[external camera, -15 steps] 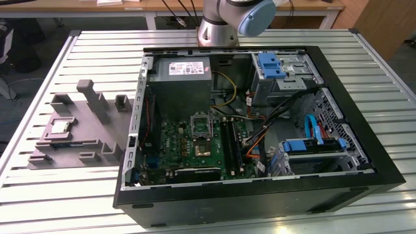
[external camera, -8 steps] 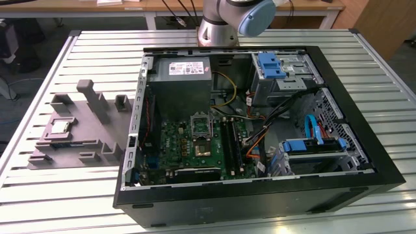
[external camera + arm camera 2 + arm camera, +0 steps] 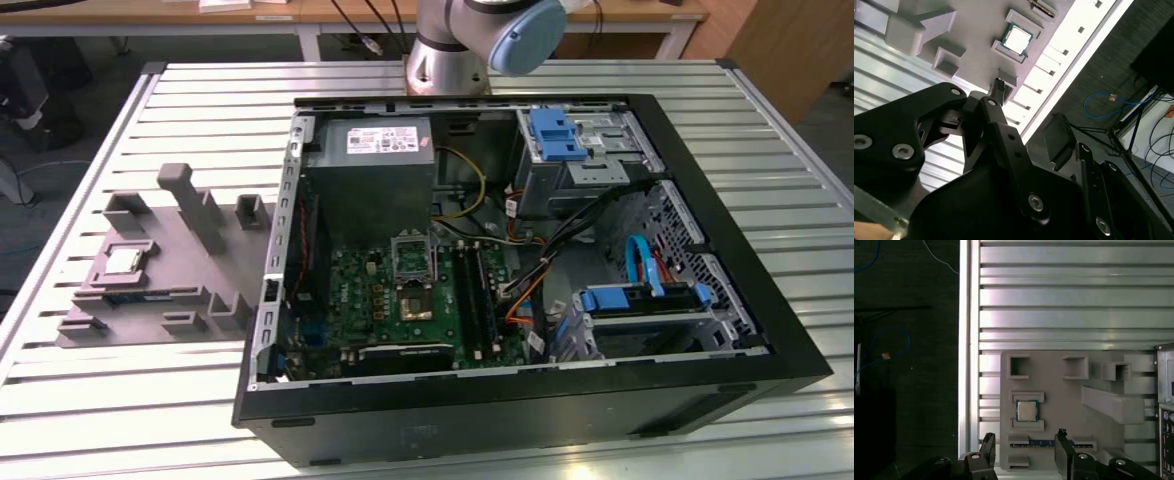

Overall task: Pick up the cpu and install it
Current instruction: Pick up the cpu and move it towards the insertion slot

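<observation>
Gripper (image 3: 1024, 440) hanging part open, gripping nothing; cpu (image 3: 1027, 411) sitting in grey holder (image 3: 1054, 385) just beyond the fingertips, lining up between them, touching neither

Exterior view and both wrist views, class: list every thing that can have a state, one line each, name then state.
PC case: on its side, panel off, inside exposed.
grey holder: flat on the slatted table, beside the PC case.
cpu: lying flat in a pocket of the grey holder, not gripped.
tool: open, empty, apart from the cpu.
socket: dark centre showing, no cpu seated.
</observation>
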Tool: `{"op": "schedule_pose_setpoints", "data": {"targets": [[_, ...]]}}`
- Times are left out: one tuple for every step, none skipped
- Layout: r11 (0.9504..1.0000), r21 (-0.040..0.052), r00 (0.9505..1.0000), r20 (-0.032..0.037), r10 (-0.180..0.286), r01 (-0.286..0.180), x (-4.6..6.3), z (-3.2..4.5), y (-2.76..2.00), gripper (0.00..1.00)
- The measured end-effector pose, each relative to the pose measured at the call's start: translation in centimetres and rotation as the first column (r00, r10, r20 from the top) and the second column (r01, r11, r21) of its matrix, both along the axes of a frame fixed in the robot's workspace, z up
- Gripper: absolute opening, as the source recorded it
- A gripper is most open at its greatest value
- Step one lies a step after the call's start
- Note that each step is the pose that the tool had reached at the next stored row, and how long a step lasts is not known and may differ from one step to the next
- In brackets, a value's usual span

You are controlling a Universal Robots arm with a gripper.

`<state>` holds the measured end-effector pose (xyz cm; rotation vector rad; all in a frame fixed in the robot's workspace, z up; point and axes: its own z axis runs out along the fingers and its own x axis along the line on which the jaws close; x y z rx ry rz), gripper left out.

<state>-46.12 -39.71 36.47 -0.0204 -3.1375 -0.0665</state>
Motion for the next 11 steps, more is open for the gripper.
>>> {"op": "schedule_pose_setpoints", "data": {"targets": [[0.9999, 0.0, 0.9999, -0.0015, 0.012, -0.012, 0.0, -0.07, 0.01, 0.59], [0.9997, -0.0001, 0.9997, -0.0022, 0.023, -0.023, 0.0, -0.14, 0.01, 0.59], [0.9997, -0.0001, 0.9997, -0.0024, 0.026, -0.026, 0.0, -0.16, 0.0, 0.59], [0.9997, -0.0001, 0.9997, -0.0025, 0.026, -0.026, 0.0, -0.16, 0.0, 0.59], [0.9997, -0.0003, 0.9996, -0.0025, 0.026, -0.026, 0.0, -0.16, -0.01, 0.59], [0.9997, -0.0006, 0.9996, -0.0025, 0.026, -0.026, 0.0, -0.16, -0.01, 0.59], [0.9997, -0.0006, 0.9996, -0.0024, 0.026, -0.026, 0.0, -0.17, -0.01, 0.59], [0.9997, -0.0007, 0.9997, -0.0024, 0.026, -0.026, 0.0, -0.18, -0.01, 0.59], [0.9997, -0.0006, 0.9997, -0.0024, 0.026, -0.026, 0.0, -0.2, -0.01, 0.59], [0.9997, -0.0007, 0.9997, -0.0024, 0.026, -0.026, 0.0, -0.22, -0.01, 0.59], [0.9997, -0.0006, 0.9997, -0.0023, 0.026, -0.026, 0.0, -0.24, -0.01, 0.59]]}}
